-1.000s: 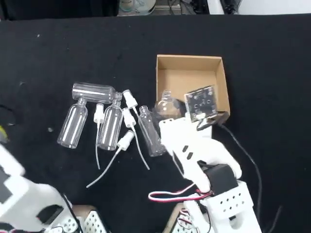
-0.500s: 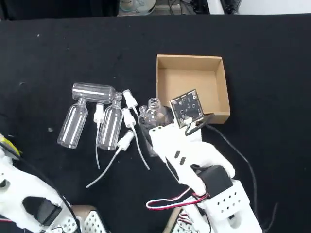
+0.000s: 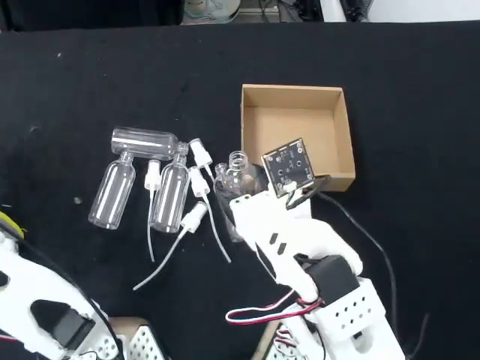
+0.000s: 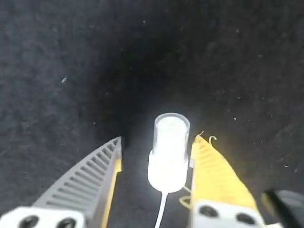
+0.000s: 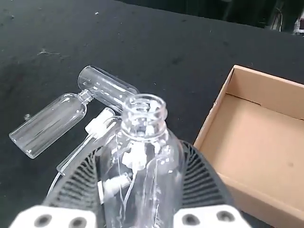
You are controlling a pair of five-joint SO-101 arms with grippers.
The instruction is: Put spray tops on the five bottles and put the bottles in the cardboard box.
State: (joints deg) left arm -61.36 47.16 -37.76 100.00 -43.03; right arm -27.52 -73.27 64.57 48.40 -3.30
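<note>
My right gripper (image 5: 141, 190) is shut on a clear bottle (image 5: 142, 142), held upright with its open neck up, just left of the cardboard box (image 3: 296, 94). In the high view that bottle (image 3: 238, 166) stands near the box's front left corner. My left gripper (image 4: 159, 142) has a white spray top (image 4: 168, 152) between its open grey and yellow fingers, on the black cloth. Three more bottles (image 3: 142, 140) (image 3: 112, 193) (image 3: 171, 196) lie to the left, and another (image 3: 231, 210) lies partly under the right arm. Several loose spray tops (image 3: 196, 180) lie among them.
The box (image 5: 266, 137) is open and nothing shows inside it. The left arm (image 3: 30, 300) sits at the table's near left corner. A cable (image 3: 375, 240) trails right of the right arm. Black cloth covers the table.
The right arm swung left with its bottle, away from the box's front edge, then held still. The left arm shifted lower at the near left corner.
</note>
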